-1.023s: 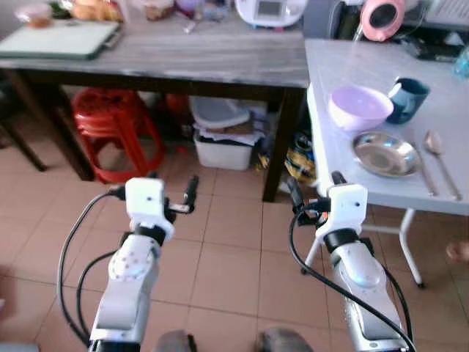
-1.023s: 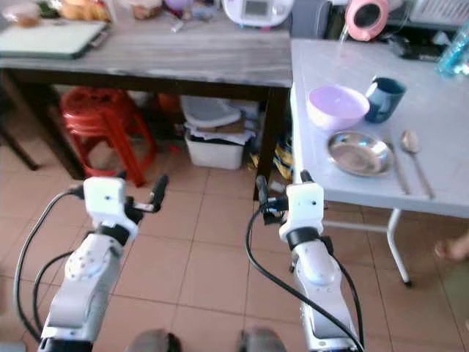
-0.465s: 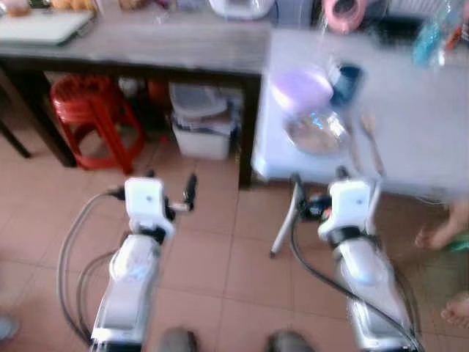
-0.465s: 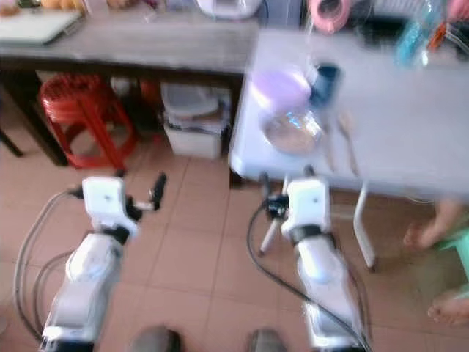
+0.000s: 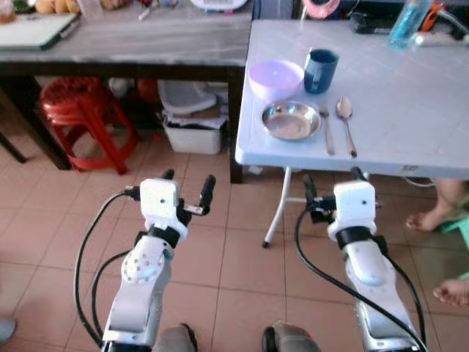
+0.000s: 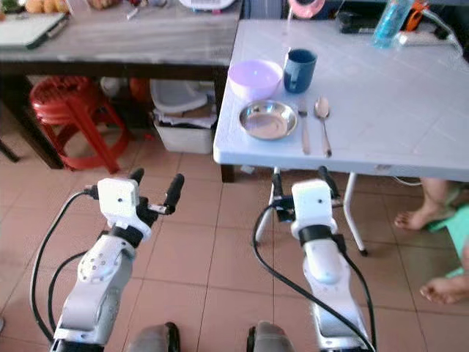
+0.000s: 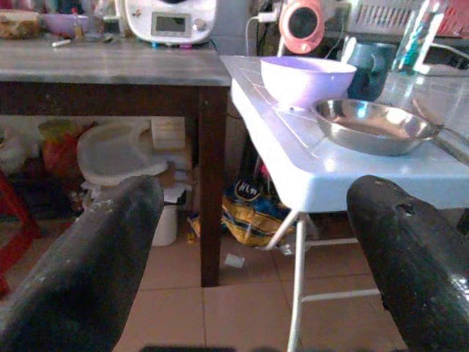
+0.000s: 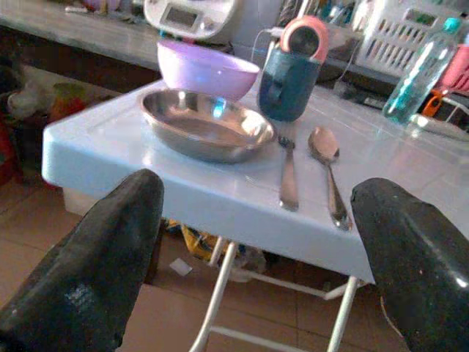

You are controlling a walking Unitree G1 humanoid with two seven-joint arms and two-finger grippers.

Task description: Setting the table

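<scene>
Both grippers were released and held nothing: the left gripper had its two long black fingers spread wide over the tiled floor, and the right gripper was spread the same way, just in front of the edge of the white folding table. The step in hand seemed to be the approach to that table. To do it well, the robot would need to stop close to the edge and stand square to it, then keep the right arm above the tabletop while reaching – the jaws hung only a little higher than the surface, so sinking on the way forward could hit the rim.

Beyond the right jaws, near the table corner, lay the round shallow steel dish. Just beside it were the steel fork and the steel spoon, side by side. Behind the dish stood the lilac plastic bowl and the dark blue mug – all well apart from both grippers
</scene>
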